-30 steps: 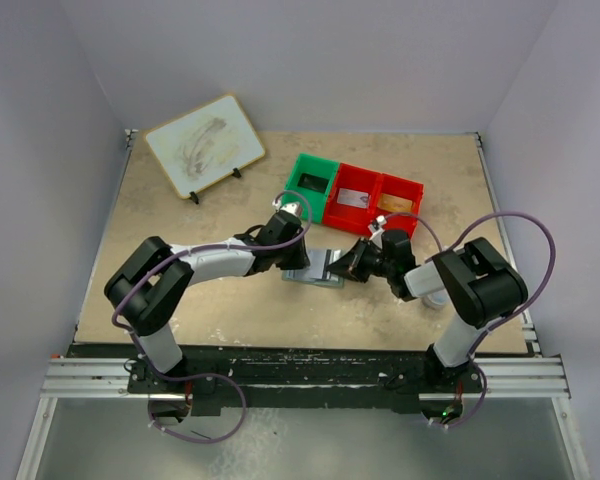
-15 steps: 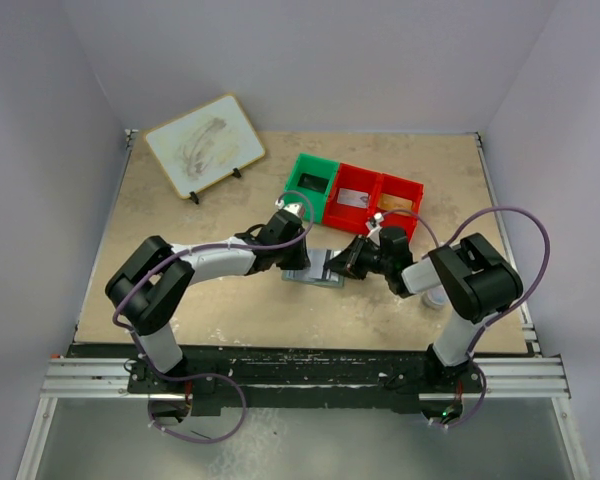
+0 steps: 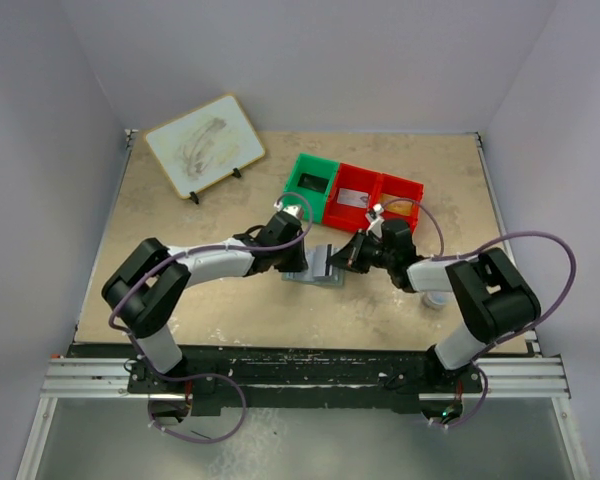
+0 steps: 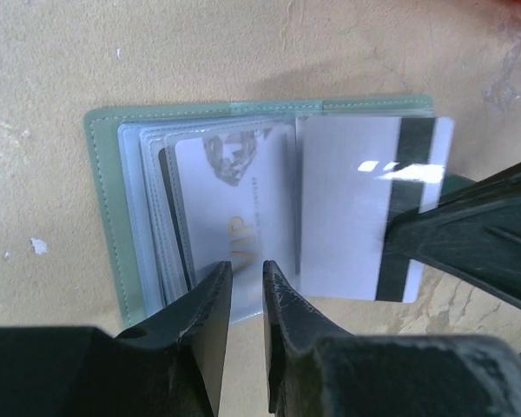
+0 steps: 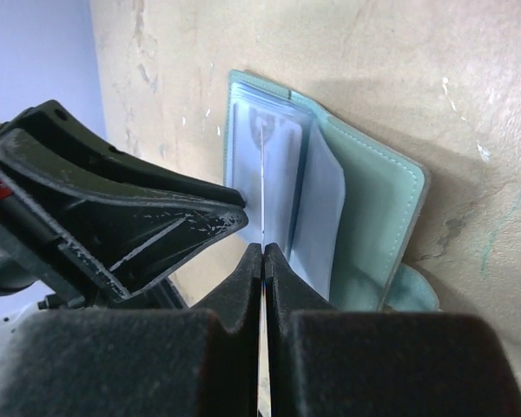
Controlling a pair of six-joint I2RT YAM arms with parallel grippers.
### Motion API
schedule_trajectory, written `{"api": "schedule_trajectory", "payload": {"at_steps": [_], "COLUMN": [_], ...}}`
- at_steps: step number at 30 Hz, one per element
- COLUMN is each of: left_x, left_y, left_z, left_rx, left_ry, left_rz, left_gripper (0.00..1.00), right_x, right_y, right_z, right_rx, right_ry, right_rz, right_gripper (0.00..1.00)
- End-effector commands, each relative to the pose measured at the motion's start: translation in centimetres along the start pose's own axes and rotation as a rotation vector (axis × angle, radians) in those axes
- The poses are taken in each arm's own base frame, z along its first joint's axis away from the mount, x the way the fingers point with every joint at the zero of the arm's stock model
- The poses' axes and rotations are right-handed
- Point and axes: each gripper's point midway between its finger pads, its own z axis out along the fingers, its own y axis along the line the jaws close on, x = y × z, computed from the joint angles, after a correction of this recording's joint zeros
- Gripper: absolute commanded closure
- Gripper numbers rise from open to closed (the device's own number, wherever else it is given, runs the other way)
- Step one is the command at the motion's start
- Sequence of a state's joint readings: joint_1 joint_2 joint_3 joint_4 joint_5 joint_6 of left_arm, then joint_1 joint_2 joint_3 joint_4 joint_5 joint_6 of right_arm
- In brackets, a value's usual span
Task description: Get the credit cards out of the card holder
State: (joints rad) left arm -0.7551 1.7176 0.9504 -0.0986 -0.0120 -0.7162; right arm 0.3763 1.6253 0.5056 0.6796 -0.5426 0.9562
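Note:
The card holder lies open on the table between my grippers, grey-green outside, with clear sleeves inside. A "VIP" card sits in a sleeve. A white card with a black stripe sticks out to the right, about halfway out of its sleeve. My right gripper is shut on this card, seen edge-on in its wrist view. My left gripper is nearly closed, with nothing between its tips, which rest on the holder's near edge.
A green bin and two red bins stand just behind the holder. A framed board on a stand is at the back left. A small white object lies by my right arm.
My right arm's elbow has swung out to the right and its gripper has shifted slightly back with the card. My left arm has stayed put on the holder.

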Motion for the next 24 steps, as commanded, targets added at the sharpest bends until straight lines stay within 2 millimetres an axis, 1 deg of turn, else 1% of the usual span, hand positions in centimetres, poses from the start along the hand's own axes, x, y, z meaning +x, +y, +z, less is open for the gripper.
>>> {"api": "schedule_trajectory", "payload": {"at_steps": [1, 3, 6, 7, 9, 11, 14, 16, 18, 20, 21, 24], "left_x": [1.3, 0.8, -0.1, -0.6, -1.8, -2.8, -4.2, -4.9, -5.7, -6.5, -6.8, -7.5], "left_y": [1.8, 1.1, 0.2, -0.1, -0.2, 0.4, 1.5, 2.7, 3.8, 5.1, 5.7, 6.8], "left_z": [-1.0, -1.4, -2.0, -2.3, -3.2, -4.2, -6.1, -7.4, -8.8, -10.5, -11.3, -13.5], "left_rx": [-0.071, -0.043, -0.003, 0.012, 0.008, -0.015, -0.058, -0.101, -0.140, -0.190, -0.211, -0.237], "left_ry": [0.025, 0.006, -0.030, -0.053, -0.110, -0.173, -0.258, -0.313, -0.367, -0.435, -0.468, -0.557], "left_rz": [0.002, -0.011, -0.026, -0.030, -0.038, -0.051, -0.068, -0.076, -0.091, -0.121, -0.136, -0.183], "left_gripper": [0.80, 0.77, 0.74, 0.73, 0.70, 0.66, 0.60, 0.57, 0.54, 0.48, 0.45, 0.38], "right_x": [-1.8, -2.3, -3.2, -3.6, -4.5, -5.4, -7.2, -9.1, -10.3, -11.5, -11.6, -13.0], "right_y": [1.0, 1.7, 2.4, 2.7, 3.8, 5.0, 6.4, 7.3, 8.5, 8.7, 8.6, 7.9], "right_z": [-1.0, -1.6, -2.4, -2.7, -3.3, -4.0, -5.9, -7.8, -9.7, -11.1, -11.3, -11.4], "right_rx": [0.031, 0.016, 0.013, 0.008, -0.008, -0.036, -0.021, 0.017, 0.036, 0.088, 0.112, 0.222], "right_ry": [-0.045, -0.069, -0.124, -0.142, -0.183, -0.228, -0.344, -0.462, -0.564, -0.639, -0.632, -0.600], "right_rz": [-0.126, -0.177, -0.240, -0.269, -0.349, -0.474, -0.607, -0.717, -0.840, -0.919, -0.950, -1.034], "right_gripper": [1.00, 1.00, 1.00, 1.00, 1.00, 1.00, 1.00, 1.00, 1.00, 1.00, 1.00, 1.00]}}
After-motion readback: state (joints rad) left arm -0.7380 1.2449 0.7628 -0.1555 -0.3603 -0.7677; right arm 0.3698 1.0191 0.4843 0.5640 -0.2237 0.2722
